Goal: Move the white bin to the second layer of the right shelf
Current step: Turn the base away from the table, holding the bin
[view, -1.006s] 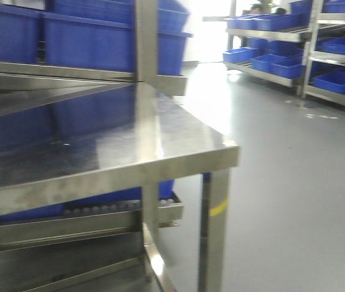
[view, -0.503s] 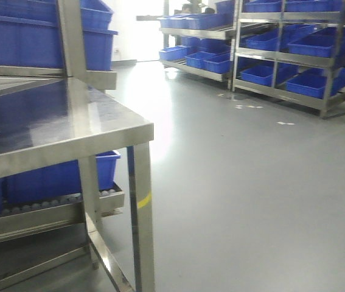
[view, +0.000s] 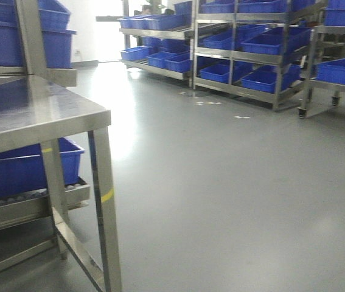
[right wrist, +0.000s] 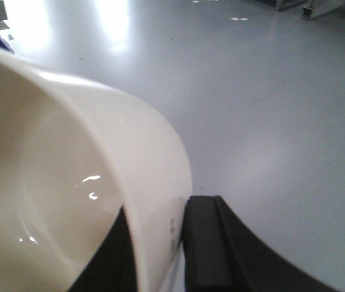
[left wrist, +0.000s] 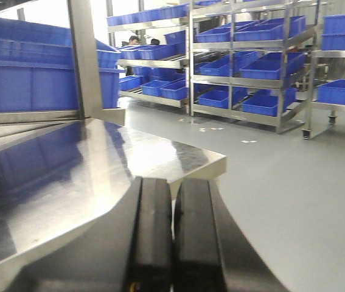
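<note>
The white bin point(right wrist: 69, 182), glossy cream plastic, fills the left of the right wrist view. My right gripper point(right wrist: 160, 208) is shut on its wall, one black finger inside and one finger point(right wrist: 202, 243) outside, with grey floor beyond. My left gripper point(left wrist: 173, 184) is shut with nothing between its pads, just above the corner of the mirror-like steel table point(left wrist: 69, 170). Neither gripper shows in the front view. Steel racks point(view: 251, 55) with several levels stand at the back right. I cannot tell which level is the right shelf second layer.
The steel table point(view: 38, 115) juts in from the left, with blue crates point(view: 20, 170) on a roller level under it and more crates behind. Open grey floor point(view: 233, 182) stretches to the racks. A wheeled rack with a blue crate point(view: 342, 70) stands at far right.
The front view has swung to the right. The steel table has slid toward the left edge, and the far racks with blue crates across the floor have shifted left, with more of them showing.
</note>
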You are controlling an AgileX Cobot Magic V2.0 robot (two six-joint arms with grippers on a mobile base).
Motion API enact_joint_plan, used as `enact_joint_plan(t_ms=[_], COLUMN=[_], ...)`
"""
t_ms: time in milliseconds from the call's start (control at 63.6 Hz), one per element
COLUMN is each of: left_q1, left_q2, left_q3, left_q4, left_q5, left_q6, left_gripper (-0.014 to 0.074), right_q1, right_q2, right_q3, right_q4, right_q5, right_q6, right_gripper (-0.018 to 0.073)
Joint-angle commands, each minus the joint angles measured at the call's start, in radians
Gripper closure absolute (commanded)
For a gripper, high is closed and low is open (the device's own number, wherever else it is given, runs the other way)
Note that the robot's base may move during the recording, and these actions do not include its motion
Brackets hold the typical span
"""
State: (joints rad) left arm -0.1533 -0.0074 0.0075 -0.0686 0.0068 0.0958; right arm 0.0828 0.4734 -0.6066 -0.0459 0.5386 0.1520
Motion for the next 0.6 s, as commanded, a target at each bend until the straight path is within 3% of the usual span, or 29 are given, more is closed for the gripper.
enact_joint_plan(t_ms=[0, 582], left_q1=[-0.003, -0.003], left_q2=[-0.013, -0.013], left_q3=[0.033, 0.033], left_q4=[-0.005, -0.005], left_q5=[-0.087, -0.087], left_q6=[-0.007, -0.007], left_gripper=[0.0512, 0.0512], right_q1=[-0.006, -0.006], right_q2=[0.002, 0.002], right_q3=[-0.029, -0.029], right_q4=[-0.005, -0.005], right_q5=[-0.108, -0.108], right_q6=[-0.004, -0.004], right_gripper=[0.0503, 0.0503])
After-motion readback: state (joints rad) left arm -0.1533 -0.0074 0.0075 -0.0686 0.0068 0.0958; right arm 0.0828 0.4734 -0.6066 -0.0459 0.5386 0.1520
